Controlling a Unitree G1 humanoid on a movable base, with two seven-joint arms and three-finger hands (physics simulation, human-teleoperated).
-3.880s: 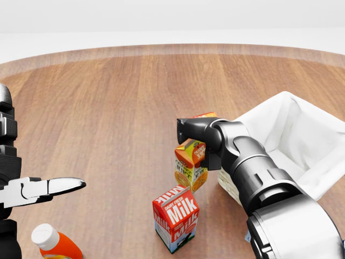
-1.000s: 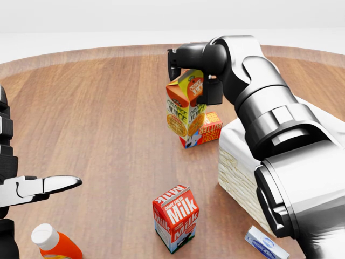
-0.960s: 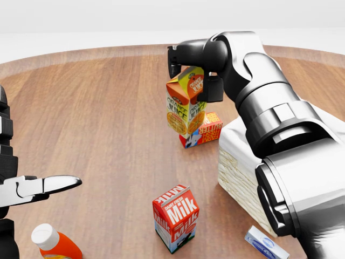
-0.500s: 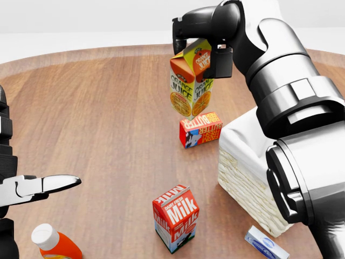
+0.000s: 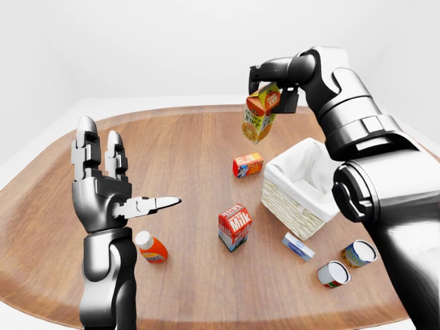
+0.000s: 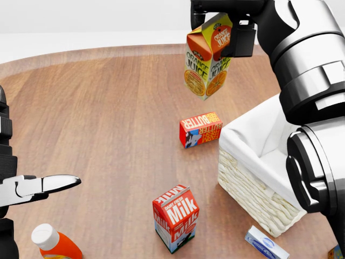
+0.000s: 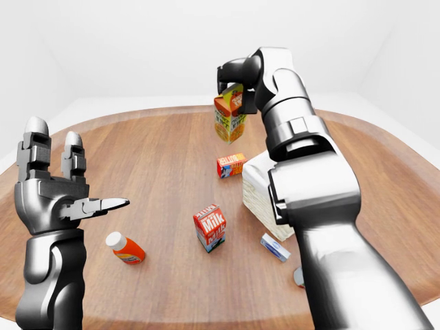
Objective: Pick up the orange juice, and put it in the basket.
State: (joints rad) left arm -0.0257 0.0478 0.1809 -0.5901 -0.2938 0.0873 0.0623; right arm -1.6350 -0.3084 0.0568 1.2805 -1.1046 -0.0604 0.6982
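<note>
The right hand (image 5: 273,74) is clamped on the top of the orange juice (image 6: 207,56), a carton held tilted and clear of the wooden table (image 5: 185,148), up and to the left of the basket (image 5: 300,187) in the left-eye view. The basket is a pale woven box with a white cloth lining, and it stands on the table at the right of the head view. Just left of it lies a red and orange butter box (image 6: 200,129) on its side. A red milk carton (image 6: 176,218) stands upright lower down, near the basket's lower left corner. A small blue and white box (image 6: 266,244) lies just below the basket. At the lower left, an orange bottle (image 5: 150,247) with a white cap lies on the table. The left hand (image 5: 110,189) is raised above that bottle, fingers spread and holding nothing. 2 cans (image 5: 347,264) rest at the lower right of the left-eye view.
</note>
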